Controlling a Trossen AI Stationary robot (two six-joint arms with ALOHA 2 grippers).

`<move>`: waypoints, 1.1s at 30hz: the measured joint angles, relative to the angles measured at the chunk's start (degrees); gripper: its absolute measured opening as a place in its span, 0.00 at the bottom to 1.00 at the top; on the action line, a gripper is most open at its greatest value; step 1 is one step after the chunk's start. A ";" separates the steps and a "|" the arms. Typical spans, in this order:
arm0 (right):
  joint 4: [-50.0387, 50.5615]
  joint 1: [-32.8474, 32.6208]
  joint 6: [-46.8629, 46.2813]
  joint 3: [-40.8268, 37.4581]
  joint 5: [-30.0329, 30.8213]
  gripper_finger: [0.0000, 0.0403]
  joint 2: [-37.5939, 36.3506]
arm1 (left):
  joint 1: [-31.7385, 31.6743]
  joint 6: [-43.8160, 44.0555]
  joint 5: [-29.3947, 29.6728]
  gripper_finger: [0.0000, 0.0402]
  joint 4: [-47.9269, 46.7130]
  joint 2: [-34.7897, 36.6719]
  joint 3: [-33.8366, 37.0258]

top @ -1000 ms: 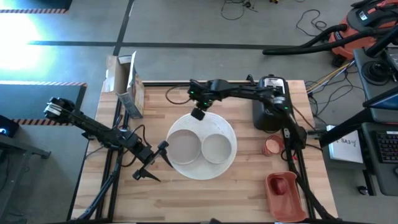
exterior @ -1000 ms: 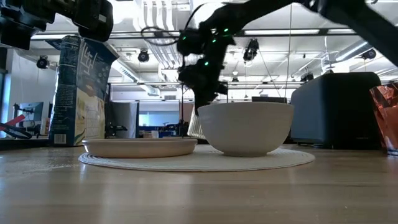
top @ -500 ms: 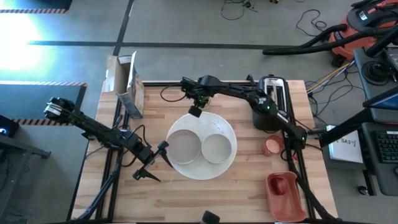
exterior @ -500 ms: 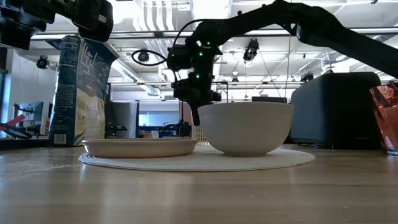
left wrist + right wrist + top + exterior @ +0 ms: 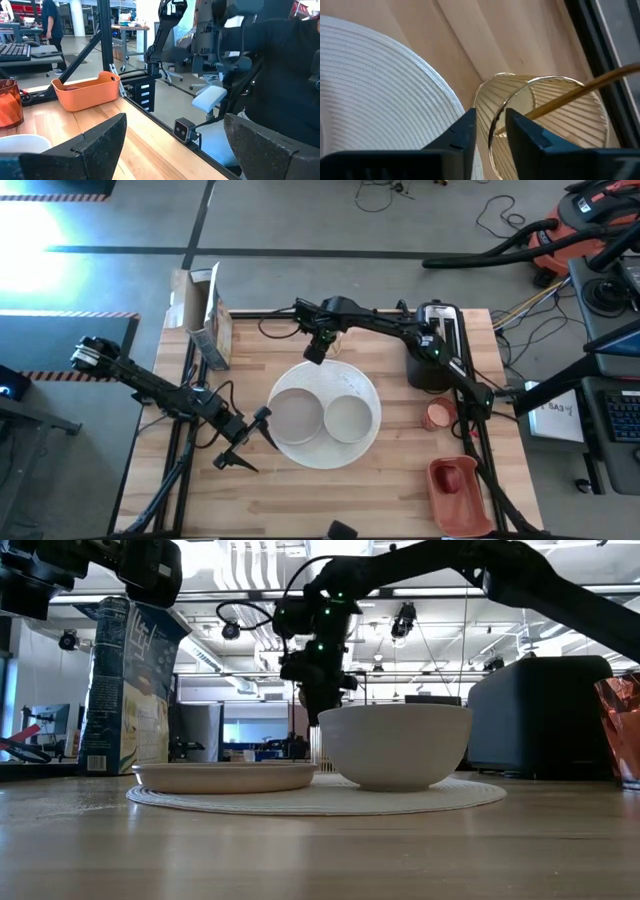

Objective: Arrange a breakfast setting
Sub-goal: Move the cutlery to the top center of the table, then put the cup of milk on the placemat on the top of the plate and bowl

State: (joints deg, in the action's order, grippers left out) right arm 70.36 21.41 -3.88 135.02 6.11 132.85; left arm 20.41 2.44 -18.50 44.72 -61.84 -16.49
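Note:
A round white ribbed mat [image 5: 370,442] lies mid-table and bears a shallow plate [image 5: 297,418] and a small white bowl [image 5: 348,418]. A clear ribbed glass [image 5: 545,115] with a gold spoon [image 5: 570,92] in it is just past the mat's far edge. My right gripper [image 5: 315,352] is over the glass and opening. My left gripper [image 5: 248,442] is open and empty by the mat's left edge. A small red cup [image 5: 437,415] stands to the right. No toast shows. My right gripper is opening at the glass's rim [image 5: 495,117], on the side nearest the mat. One finger [image 5: 527,135] is inside the glass and the other finger [image 5: 462,132] outside. The fingers come from above, pointing down. The base rests on the table.
A cereal box [image 5: 205,315] stands at the far left. A black toaster [image 5: 435,350] stands at the far right. An orange tray [image 5: 455,485] holding something red lies at the near right. Bare wood shows along the near edge.
My right gripper has gone from over the mat's far rim a little toward the table's far edge. My left arm has kept still.

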 joint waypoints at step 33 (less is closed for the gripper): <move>18.84 -32.54 -52.55 -39.31 7.13 0.34 -38.10 | 0.02 1.56 -0.03 0.79 -1.17 0.00 0.00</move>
State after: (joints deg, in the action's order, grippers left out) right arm 89.20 -11.13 -56.43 95.71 13.23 94.75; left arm 20.43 4.00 -18.52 43.55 -61.84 -16.49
